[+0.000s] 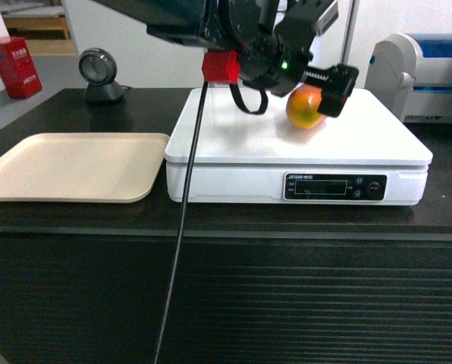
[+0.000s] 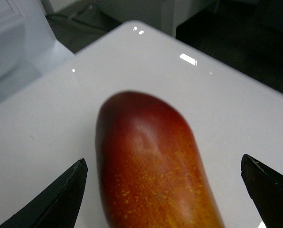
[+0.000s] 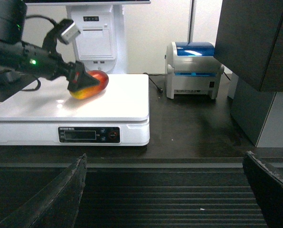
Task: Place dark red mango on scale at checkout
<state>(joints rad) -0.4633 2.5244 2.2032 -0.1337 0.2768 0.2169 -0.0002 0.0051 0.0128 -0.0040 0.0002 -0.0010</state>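
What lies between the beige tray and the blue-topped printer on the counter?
The white scale sits between the beige tray and the printer, with the dark red mango on its platform, seen in the head view.

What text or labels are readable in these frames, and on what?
None can be read for certain.
Scale front panel: a small line of white print above the display, too small to read.
Red box at far left: light characters on its face, too blurred to read.
Blue-topped printer: no legible marking.
Mango, beige tray: no text.
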